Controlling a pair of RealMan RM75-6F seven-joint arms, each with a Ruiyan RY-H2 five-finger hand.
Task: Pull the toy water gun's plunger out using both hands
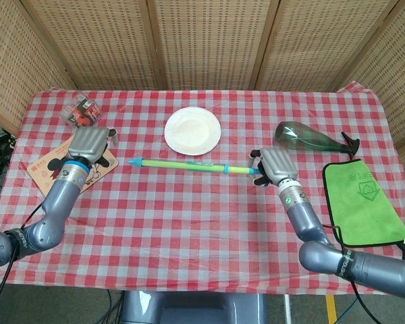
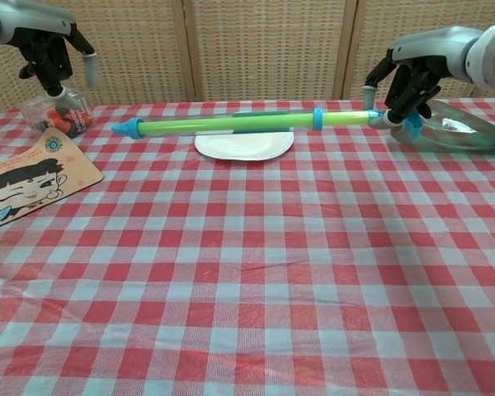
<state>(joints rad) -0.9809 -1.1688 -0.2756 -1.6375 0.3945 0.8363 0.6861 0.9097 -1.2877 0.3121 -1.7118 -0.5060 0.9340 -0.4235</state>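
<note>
The toy water gun (image 1: 189, 165) (image 2: 231, 124) is a long green tube with blue ends, held level above the table. My right hand (image 1: 273, 166) (image 2: 403, 81) grips its right end, where the plunger handle is hidden by the fingers. My left hand (image 1: 89, 142) (image 2: 52, 54) hovers with fingers apart and nothing in it, a short way left of the blue nozzle tip (image 1: 135, 162) (image 2: 122, 128) without touching it.
A white plate (image 1: 193, 129) (image 2: 244, 143) lies behind the gun. A cartoon board (image 1: 52, 170) (image 2: 25, 185) and a small clear box (image 1: 82, 112) (image 2: 59, 112) sit at the left. At the right are a green bottle (image 1: 309, 138) (image 2: 454, 132) and a green cloth (image 1: 362, 200).
</note>
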